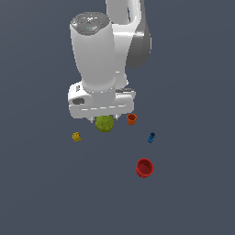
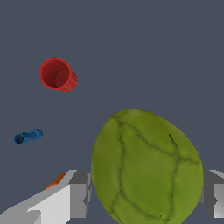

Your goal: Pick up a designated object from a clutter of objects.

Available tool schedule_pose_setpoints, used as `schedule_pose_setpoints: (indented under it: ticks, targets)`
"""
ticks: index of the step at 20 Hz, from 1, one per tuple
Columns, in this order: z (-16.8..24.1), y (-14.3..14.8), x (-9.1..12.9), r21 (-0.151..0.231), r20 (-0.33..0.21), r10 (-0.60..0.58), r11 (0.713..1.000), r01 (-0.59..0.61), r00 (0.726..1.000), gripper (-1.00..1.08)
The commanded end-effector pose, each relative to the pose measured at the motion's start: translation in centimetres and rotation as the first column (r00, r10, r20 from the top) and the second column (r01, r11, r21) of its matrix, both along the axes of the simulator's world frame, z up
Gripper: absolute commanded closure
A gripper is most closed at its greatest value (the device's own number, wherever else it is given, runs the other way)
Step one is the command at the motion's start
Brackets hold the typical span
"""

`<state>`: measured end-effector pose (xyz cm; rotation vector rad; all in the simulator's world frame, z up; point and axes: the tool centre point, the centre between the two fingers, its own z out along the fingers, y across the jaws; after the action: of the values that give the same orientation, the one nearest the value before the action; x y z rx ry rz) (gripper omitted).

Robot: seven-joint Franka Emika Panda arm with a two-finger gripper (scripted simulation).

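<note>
Olive-green ball (image 2: 146, 168) sits squarely between the fingers (image 2: 78, 192), one each side, spread apart, gripping it. Ball looks to be held above tabletop (image 1: 46, 193). Straight squeeze has caught it.

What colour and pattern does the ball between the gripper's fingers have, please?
Olive-green ball with thin dark crack-like lines; clearest in the wrist view.

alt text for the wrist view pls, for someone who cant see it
An olive-green ball with thin dark crack-like lines fills the foreground between the two grey fingers of the gripper. Beyond it, on a dark grey surface, lie a red cup and a tiny blue piece.
</note>
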<state>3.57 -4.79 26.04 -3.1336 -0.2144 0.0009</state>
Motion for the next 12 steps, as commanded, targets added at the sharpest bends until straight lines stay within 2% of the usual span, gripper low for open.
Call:
schedule_pose_setpoints:
  ticks: [1,12]
  targets:
    - [2.1,-0.3,1.1,0.0,0.001,0.0,1.0,0.0,1.0,1.08]
    - [9.4,-1.6,5.0,0.0,0.001,0.0,1.0,0.0,1.0,1.08]
